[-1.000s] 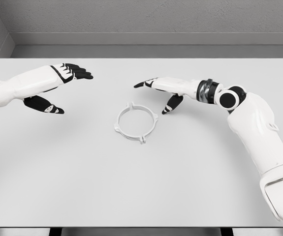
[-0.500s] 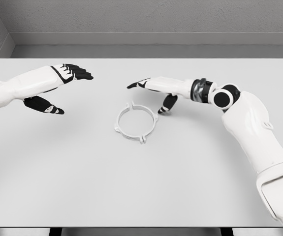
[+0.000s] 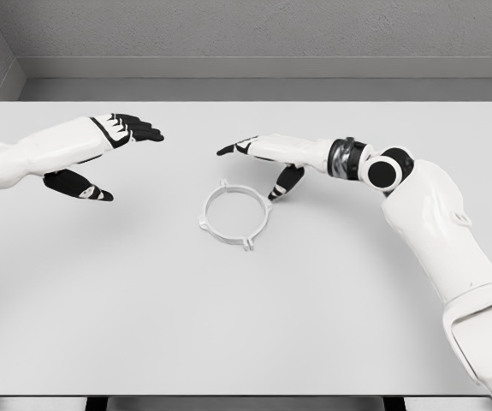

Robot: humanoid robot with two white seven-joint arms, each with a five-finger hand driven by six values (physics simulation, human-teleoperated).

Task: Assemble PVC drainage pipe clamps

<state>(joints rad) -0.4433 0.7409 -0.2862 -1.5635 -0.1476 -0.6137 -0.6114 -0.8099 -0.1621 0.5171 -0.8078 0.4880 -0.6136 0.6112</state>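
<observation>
Tabletop (image 3: 246,325) fills almost the whole frame, plain white, with a grey wall and floor strip across the top. Our right arm (image 3: 434,231) is the next largest thing, rising from the lower right corner and bending toward the middle. Our left arm (image 3: 32,154) enters at the left edge and is cut off there.

The right hand (image 3: 267,158) sits just right of centre, fingers spread and holding nothing, thumb pointing down toward the table. The left hand (image 3: 100,154) hangs in the upper left, likewise spread and empty, well apart from the work.

Smallest is the clamp ring (image 3: 236,214), lying flat on the table slightly left of centre. It lies below and to the left of the right hand, with the thumb tip just beside its upper right rim; we cannot tell whether they touch. The ring is round, so it has no long axis to speak of, only small tabs sticking out around its edge. The right hand is far nearer than the left, so we judge the reach falls to it.

Only one ring shows; any mating piece is out of sight. The tabs are too small to make out in detail.
</observation>
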